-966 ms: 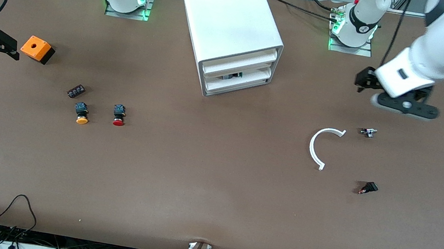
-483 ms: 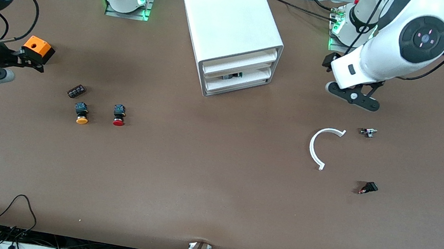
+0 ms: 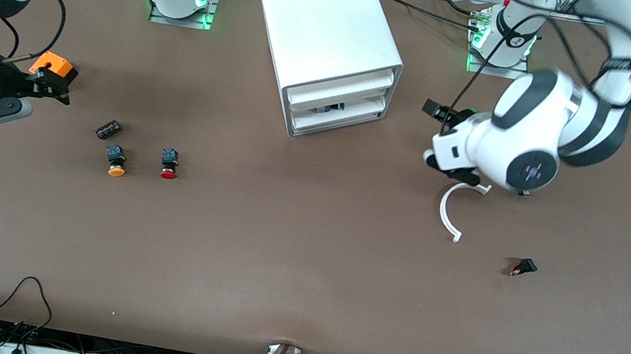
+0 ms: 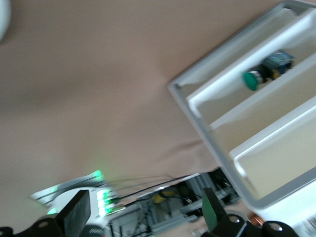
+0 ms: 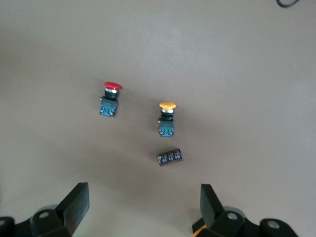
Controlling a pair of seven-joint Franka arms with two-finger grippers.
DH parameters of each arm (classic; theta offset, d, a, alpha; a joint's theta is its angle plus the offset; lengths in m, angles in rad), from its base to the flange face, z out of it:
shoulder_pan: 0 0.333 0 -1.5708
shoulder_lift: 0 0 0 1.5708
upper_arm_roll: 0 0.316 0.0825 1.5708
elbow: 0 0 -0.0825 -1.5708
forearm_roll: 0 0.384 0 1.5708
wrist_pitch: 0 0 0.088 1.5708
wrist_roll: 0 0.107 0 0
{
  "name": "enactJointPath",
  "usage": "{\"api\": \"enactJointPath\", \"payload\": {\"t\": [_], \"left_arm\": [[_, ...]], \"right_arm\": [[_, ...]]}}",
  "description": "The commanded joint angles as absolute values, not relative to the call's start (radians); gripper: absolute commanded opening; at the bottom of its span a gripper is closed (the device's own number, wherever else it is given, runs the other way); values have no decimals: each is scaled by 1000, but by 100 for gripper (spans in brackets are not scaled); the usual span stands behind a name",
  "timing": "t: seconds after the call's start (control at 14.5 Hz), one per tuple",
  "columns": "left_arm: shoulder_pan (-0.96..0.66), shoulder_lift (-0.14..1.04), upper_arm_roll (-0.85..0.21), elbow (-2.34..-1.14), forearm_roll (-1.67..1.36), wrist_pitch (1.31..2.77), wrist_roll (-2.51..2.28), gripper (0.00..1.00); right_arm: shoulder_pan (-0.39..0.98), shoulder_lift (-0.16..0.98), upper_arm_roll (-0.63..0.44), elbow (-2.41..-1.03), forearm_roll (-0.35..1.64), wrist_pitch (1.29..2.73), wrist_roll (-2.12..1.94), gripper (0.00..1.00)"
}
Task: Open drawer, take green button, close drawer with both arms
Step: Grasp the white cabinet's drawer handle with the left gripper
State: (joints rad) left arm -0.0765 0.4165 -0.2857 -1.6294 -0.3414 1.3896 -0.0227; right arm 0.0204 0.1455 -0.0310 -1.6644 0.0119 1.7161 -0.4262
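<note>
1. Black two-finger left gripper (image 4: 143, 217): fingers (image 4: 76, 213) spread wide apart, holding nothing; in the air beside the cabinet's front, toward the left arm's end of the table, above bare tabletop near the white curved strip (image 3: 450, 210).
2. Black right gripper (image 5: 143, 210): fingers (image 5: 75, 203) likewise spread apart and empty; over the right arm's end of the table, at the orange box (image 3: 54, 65), which it partly covers in the front view.
3. White cabinet (image 3: 327, 38): two alike drawer fronts stacked, facing the front camera at a slant.
4. White drawer (image 3: 339, 126), bottommost: front flush with the cabinet frame.
5. Green-capped button (image 4: 266, 70): black-and-blue body, lying on its side inside the cabinet, seen through the gap between two drawer fronts; which drawer holds it cannot be told for certain.
6. Red-capped button (image 3: 169, 163) and orange-yellow-capped button (image 3: 116, 161): side by side on the brown table (image 3: 303, 273), well apart from the cabinet, toward the right arm's end.
7. Small dark cylindrical part (image 3: 108, 129): just beside the orange-yellow-capped button, farther from the front camera.
8. Small black part (image 3: 523, 267): on the table, nearer the front camera than the curved strip.
</note>
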Motion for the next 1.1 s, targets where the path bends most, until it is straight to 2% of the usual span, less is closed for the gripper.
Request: {"api": "enactJointPath", "payload": {"t": [0.0, 0.21, 0.34, 0.55, 0.69, 1.03], "left_arm": [[-26, 494, -285, -1659, -437, 1510, 215, 100], [-20, 502, -287, -1778, -544, 1739, 403, 100], [-17, 517, -285, -1842, -676, 1811, 545, 100], [-18, 541, -285, -1939, -978, 1815, 756, 99], [-25, 551, -285, -1962, -1026, 1815, 839, 95], [-34, 594, -287, -2003, -1116, 1815, 954, 93]], "right_arm": [[15, 155, -48, -1640, 128, 1729, -453, 100], [21, 192, -40, -1597, 158, 1729, -454, 100], [29, 215, -37, -1586, 150, 1729, -459, 100], [28, 248, -34, -1574, 156, 1718, -472, 100], [29, 267, -34, -1572, 156, 1720, -488, 100], [90, 290, -34, -1569, 144, 1759, -474, 100]]}}
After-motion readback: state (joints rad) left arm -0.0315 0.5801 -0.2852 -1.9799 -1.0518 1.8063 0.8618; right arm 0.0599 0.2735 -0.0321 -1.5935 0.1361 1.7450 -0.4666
